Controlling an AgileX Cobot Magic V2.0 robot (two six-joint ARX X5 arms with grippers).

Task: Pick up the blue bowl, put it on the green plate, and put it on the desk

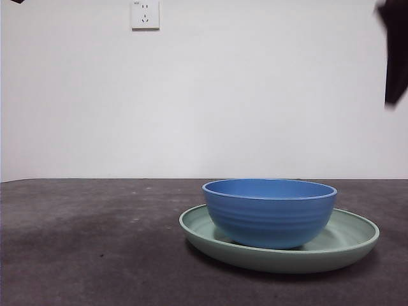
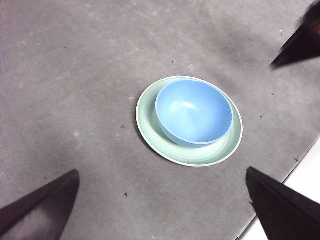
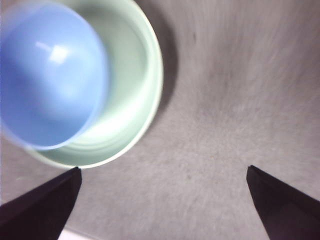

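The blue bowl [image 1: 269,212] [image 2: 194,112] [image 3: 47,75] sits upright inside the green plate [image 1: 347,237] [image 2: 149,122] [image 3: 135,85], which rests on the dark desk [image 1: 95,242]. Both stand right of centre in the front view. My right gripper [image 3: 162,197] hangs open above the desk beside the plate, nothing between its jaws; in the front view it shows as a dark shape [image 1: 396,51] at the upper right edge. High over the desk, my left gripper [image 2: 162,200] is open and empty, looking down on bowl and plate. A dark tip of the right gripper [image 2: 300,45] also shows in the left wrist view.
A white wall with a socket [image 1: 145,14] rises behind the desk. The desk's edge [image 2: 295,165] runs close to the plate in the left wrist view. Bare desk surface stretches left of the plate in the front view.
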